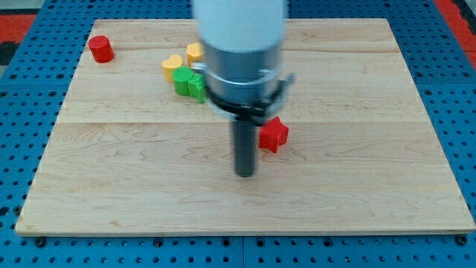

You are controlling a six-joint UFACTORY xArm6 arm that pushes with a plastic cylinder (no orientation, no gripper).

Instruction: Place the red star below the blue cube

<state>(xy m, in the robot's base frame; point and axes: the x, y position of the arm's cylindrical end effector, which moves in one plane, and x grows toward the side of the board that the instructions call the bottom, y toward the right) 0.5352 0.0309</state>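
Red star (273, 135) sits mid-tabletop (357, 171), just right of my tip (245, 174). End effector is a plain rod: nothing to clench or release. No blue cube visible, perhaps hidden behind the arm. Yellow (172, 65) and green (189, 82) blocks cluster at upper left.

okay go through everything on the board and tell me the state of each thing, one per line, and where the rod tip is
Tip: on the board, just left of and below the red star, not clearly touching.
Red star: flat, alone, near the board's middle.
Red cylinder: upright, alone, top left.
Yellow heart: flat, touching the green block.
Yellow block: partly hidden by the arm.
Green block: flat, beside the arm.
Blue cube: not visible.
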